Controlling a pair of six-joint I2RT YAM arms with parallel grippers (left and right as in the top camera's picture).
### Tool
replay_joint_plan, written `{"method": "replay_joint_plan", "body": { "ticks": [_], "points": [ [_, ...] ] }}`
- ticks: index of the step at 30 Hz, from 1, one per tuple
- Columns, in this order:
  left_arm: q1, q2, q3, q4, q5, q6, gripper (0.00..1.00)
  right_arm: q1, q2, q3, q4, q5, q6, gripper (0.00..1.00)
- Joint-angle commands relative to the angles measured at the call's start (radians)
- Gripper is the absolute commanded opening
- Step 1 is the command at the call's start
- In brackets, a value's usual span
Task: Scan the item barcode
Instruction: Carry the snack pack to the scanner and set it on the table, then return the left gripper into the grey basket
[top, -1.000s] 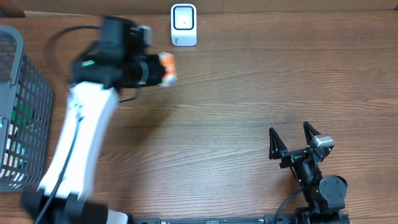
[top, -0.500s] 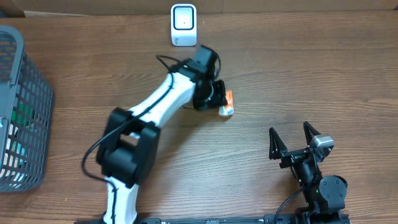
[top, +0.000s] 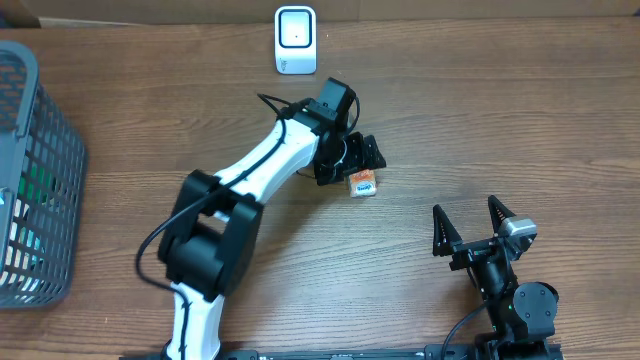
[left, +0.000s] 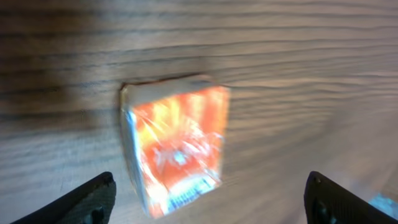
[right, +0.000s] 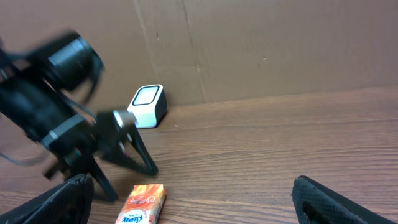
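The item is a small orange and white pack (top: 363, 185), lying flat on the wooden table near its middle. My left gripper (top: 350, 165) stands open just above and around it, not gripping. In the left wrist view the pack (left: 177, 149) lies blurred on the wood, with my left gripper (left: 208, 190) open wide either side of it. The white barcode scanner (top: 295, 40) stands at the back edge. My right gripper (top: 475, 225) rests open and empty at the front right. From the right wrist view the pack (right: 142, 204), the scanner (right: 148, 106) and the right gripper (right: 199, 208) all show.
A grey plastic basket (top: 40, 150) with items inside stands at the far left. A brown cardboard wall (right: 280, 43) runs behind the scanner. The left arm (top: 250, 180) stretches diagonally across the table's middle.
The left arm swung from the back left to the table's middle with the pack, set it down on the wood and opened its jaws. The right arm stayed still.
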Motion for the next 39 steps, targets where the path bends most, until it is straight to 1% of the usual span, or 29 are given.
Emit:
{"method": "replay_joint_plan", "body": {
  "ticks": [1, 5, 8, 10, 11, 14, 19, 20, 21, 23, 25, 29, 33, 35, 39],
  "points": [
    [0.043, -0.217, 0.069, -0.027, -0.053, 0.086, 0.85, 0.002, -0.009, -0.01, 0.004, 0.01, -0.003, 1.0],
    [0.134, -0.394, 0.108, -0.135, -0.137, 0.147, 0.86, 0.002, -0.009, -0.01, 0.005, 0.01, -0.003, 1.0],
    [0.271, -0.539, 0.149, -0.253, -0.201, 0.203, 0.87, 0.002, -0.009, -0.01, 0.004, 0.01, -0.003, 1.0],
    [0.377, -0.621, 0.165, -0.306, -0.244, 0.234, 0.87, 0.002, -0.009, -0.01, 0.004, 0.01, -0.003, 1.0],
    [0.439, -0.661, 0.169, -0.325, -0.264, 0.248, 0.89, 0.002, -0.009, -0.01, 0.004, 0.01, -0.003, 1.0],
    [0.643, -0.767, 0.169, -0.346, -0.306, 0.302, 0.9, 0.002, -0.009, -0.01, 0.005, 0.01, -0.003, 1.0],
    [0.968, -0.837, 0.169, -0.346, -0.418, 0.32, 0.9, 0.002, -0.009, -0.01, 0.004, 0.01, -0.003, 1.0],
    [1.055, -0.83, 0.166, -0.354, -0.478, 0.323, 0.89, 0.002, -0.009, -0.01, 0.005, 0.01, -0.003, 1.0],
    [1.098, -0.821, 0.159, -0.354, -0.515, 0.317, 0.88, 0.002, -0.009, -0.01, 0.005, 0.01, -0.003, 1.0],
    [1.172, -0.785, 0.152, -0.353, -0.532, 0.286, 0.88, 0.002, -0.009, -0.01, 0.004, 0.01, -0.003, 1.0],
    [1.221, -0.737, 0.152, -0.354, -0.508, 0.262, 0.87, 0.002, -0.009, -0.01, 0.004, 0.01, -0.003, 1.0],
    [1.277, -0.634, 0.152, -0.345, -0.475, 0.27, 0.87, 0.002, -0.009, -0.01, 0.005, 0.01, -0.003, 1.0],
    [1.287, -0.536, 0.152, -0.353, -0.459, 0.328, 0.88, 0.002, -0.009, -0.01, 0.004, 0.01, -0.003, 1.0],
    [1.287, -0.489, 0.152, -0.367, -0.45, 0.328, 0.89, 0.002, -0.009, -0.01, 0.004, 0.01, -0.003, 1.0],
    [1.288, -0.415, 0.152, -0.375, -0.379, 0.328, 0.89, 0.002, -0.009, -0.01, 0.004, 0.01, -0.003, 1.0]
  ]
}}
